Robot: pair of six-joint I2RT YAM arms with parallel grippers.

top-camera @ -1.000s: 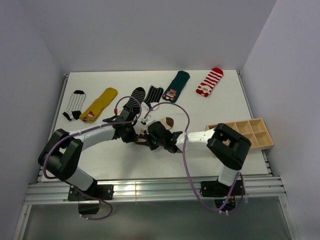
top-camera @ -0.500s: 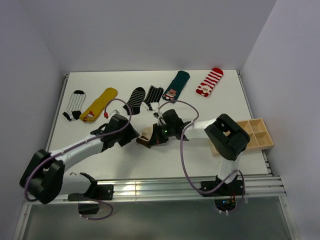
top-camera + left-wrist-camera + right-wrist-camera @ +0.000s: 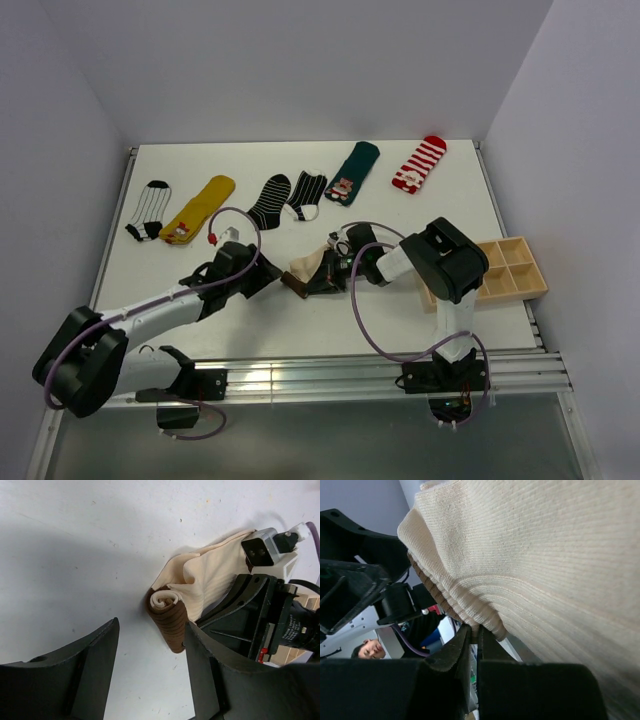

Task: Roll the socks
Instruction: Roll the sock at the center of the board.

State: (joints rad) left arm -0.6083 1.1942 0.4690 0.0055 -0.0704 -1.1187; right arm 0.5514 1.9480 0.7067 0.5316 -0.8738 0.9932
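A cream sock with brown bands (image 3: 305,265) lies mid-table, its cuff end rolled into a short coil (image 3: 167,605). My left gripper (image 3: 150,655) is open just in front of the coil; its right finger (image 3: 212,665) touches the brown cuff, and it holds nothing. In the top view it (image 3: 266,273) sits left of the sock. My right gripper (image 3: 474,632) is shut on the sock's edge, and the cream fabric (image 3: 545,555) fills that view. In the top view it (image 3: 320,282) lies low against the sock's right side.
A row of flat socks lies at the back: white with black stripes (image 3: 148,210), yellow (image 3: 198,208), black striped (image 3: 268,200), black with thin white lines (image 3: 307,190), teal (image 3: 352,172), red-and-white (image 3: 419,164). A wooden divided tray (image 3: 500,268) is at the right edge.
My left gripper has let go of the sock. My right gripper has shifted right, still pinching the sock, which now shows a rolled cuff end.
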